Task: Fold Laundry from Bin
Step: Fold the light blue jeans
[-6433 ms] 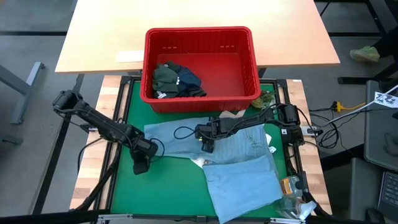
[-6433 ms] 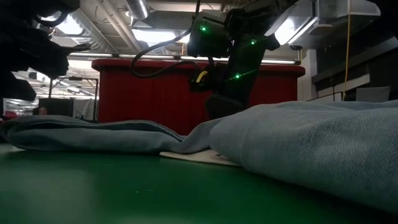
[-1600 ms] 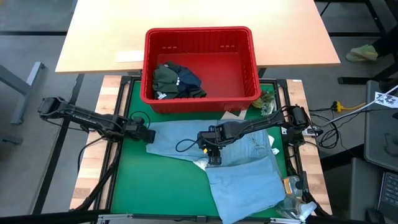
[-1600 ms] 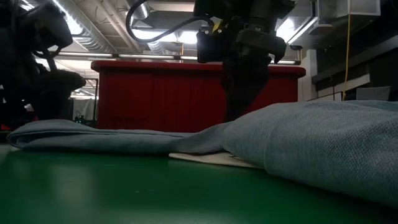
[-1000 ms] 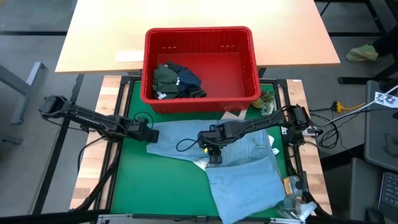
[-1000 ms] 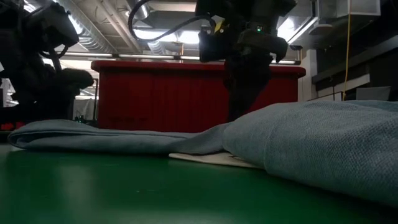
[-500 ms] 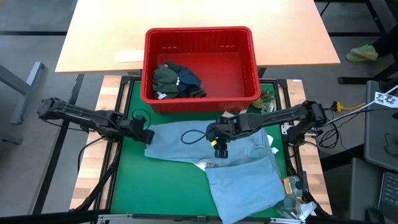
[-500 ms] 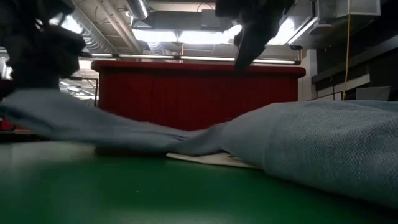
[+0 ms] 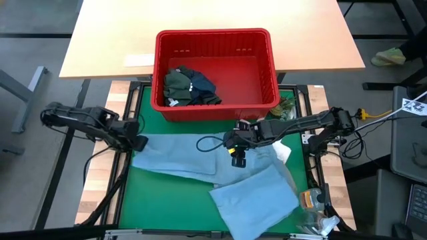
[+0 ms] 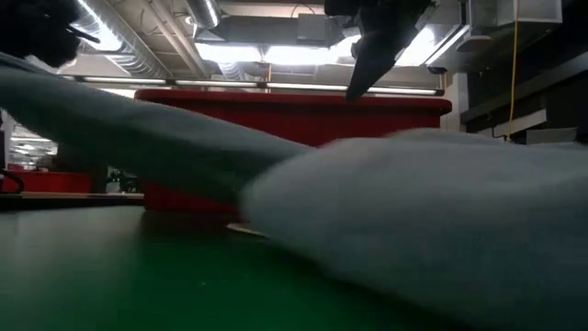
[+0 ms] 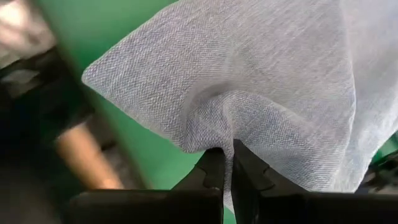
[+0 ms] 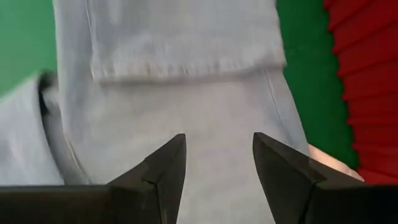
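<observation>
High view: light blue jeans [image 9: 200,167] spread on the desk [image 9: 160,200], before the bin [image 9: 215,70].
Left claw [image 9: 140,143]: pinching the jeans' left-edge corner.
Right claw [image 9: 235,148]: spread above jeans' middle.

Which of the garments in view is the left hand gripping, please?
The light blue jeans on the green mat: the left hand pinches their corner, while the darker garments lie untouched in the red bin.
</observation>
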`<state>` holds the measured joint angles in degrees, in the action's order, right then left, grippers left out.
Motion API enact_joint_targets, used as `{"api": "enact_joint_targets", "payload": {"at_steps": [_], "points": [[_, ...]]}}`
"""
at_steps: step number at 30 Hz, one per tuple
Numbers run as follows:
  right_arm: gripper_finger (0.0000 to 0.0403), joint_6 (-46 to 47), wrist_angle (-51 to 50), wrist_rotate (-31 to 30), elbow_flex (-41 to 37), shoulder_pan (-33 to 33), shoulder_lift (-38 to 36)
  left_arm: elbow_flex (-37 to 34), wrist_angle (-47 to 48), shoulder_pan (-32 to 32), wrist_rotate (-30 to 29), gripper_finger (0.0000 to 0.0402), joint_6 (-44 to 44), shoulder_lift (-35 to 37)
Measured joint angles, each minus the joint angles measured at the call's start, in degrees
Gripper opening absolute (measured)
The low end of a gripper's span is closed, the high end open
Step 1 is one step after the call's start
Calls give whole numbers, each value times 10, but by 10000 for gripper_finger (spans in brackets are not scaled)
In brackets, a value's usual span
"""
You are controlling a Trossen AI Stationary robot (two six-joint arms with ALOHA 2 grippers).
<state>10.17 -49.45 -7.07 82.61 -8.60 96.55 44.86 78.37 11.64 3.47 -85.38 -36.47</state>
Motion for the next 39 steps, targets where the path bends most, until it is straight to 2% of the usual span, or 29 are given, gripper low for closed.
{"api": "enact_joint_targets", "payload": {"at_steps": [6,10,12,18,21,24,30,36,39], "points": [[186,0,0,0,0,0,0,40,74,30,25,1,-38,2],[186,0,0,0,0,0,0,41,65,42,33,0,-67,1],[186,0,0,0,0,0,0,41,28,44,18,0,-87,1],[186,0,-24,1,0,-1,-5,41,-193,43,-93,0,-89,-1],[186,1,-56,1,0,-1,-18,41,-288,43,-164,0,-83,-28],[186,2,-89,1,0,-1,-41,40,-373,41,-208,0,-54,-80],[186,3,-128,1,0,0,-103,40,-603,19,-241,0,40,-219],[186,-16,-143,-7,0,0,-176,39,-885,-10,-226,0,119,-366],[186,-17,-149,-29,0,0,-208,40,-1004,-20,-220,0,128,-430]]}}
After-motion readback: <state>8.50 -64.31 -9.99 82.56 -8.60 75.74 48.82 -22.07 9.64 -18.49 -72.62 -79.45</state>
